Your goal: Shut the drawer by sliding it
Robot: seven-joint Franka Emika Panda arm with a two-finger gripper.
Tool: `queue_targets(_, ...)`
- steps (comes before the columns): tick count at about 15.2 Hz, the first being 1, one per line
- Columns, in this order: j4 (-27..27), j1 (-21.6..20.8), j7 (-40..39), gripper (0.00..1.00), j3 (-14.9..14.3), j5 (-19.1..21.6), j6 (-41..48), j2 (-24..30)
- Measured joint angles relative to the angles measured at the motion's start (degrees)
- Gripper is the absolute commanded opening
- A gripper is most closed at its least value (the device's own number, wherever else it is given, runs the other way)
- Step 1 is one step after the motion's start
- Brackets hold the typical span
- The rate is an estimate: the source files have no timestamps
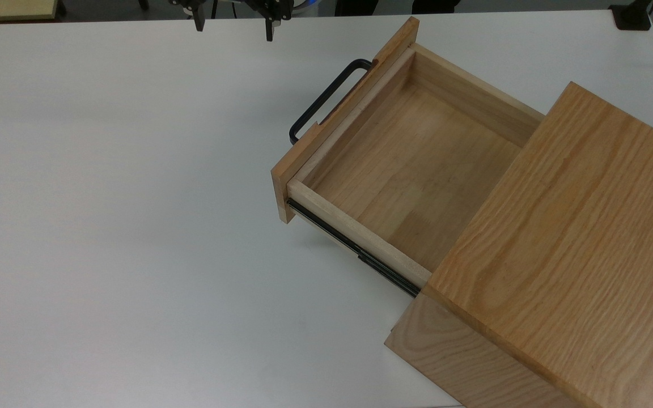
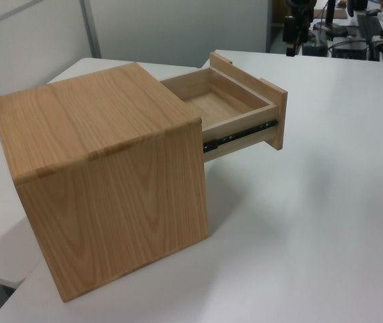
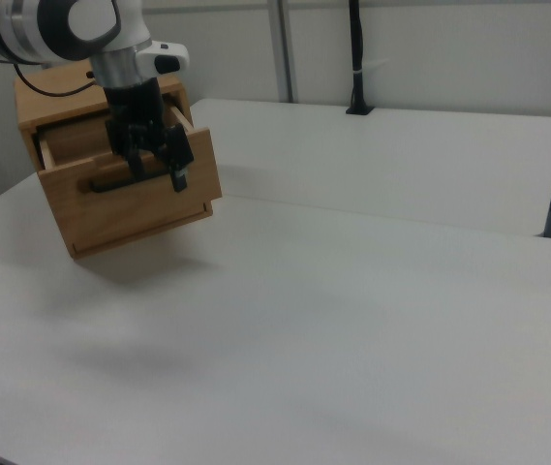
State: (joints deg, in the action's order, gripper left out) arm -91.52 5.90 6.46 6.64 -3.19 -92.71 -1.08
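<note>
A light wooden drawer [image 1: 411, 164] stands pulled well out of its oak-grain cabinet [image 1: 576, 238] on a white surface [image 1: 122, 226], its interior bare and a black side rail [image 1: 355, 249] exposed beneath its near wall. The black bar handle [image 1: 326, 99] on the front panel faces the top view's upper left. The end effector [image 1: 234, 25] hangs at the top view's upper edge, well apart from the handle, its two fingers spread wide and gripping nothing.

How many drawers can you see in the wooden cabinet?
1. The drawer is pulled out of the cabinet toward the top view's left; other cabinet faces are hidden.
</note>
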Motion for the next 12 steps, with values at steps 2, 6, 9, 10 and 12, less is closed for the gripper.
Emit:
queue_targets(2,0.0,-0.2,0.5,1.00,0.0,0.0,0.0,0.0)
queue_targets(6,0.0,-0.2,0.5,1.00,0.0,0.0,0.0,-0.1)
queue_targets(9,0.0,-0.2,0.5,1.00,0.0,0.0,0.0,-0.1)
queue_targets(10,0.0,-0.2,0.5,1.00,0.0,0.0,0.0,-0.1)
queue_targets(12,0.0,-0.2,0.5,1.00,0.1,0.0,0.0,-0.1)
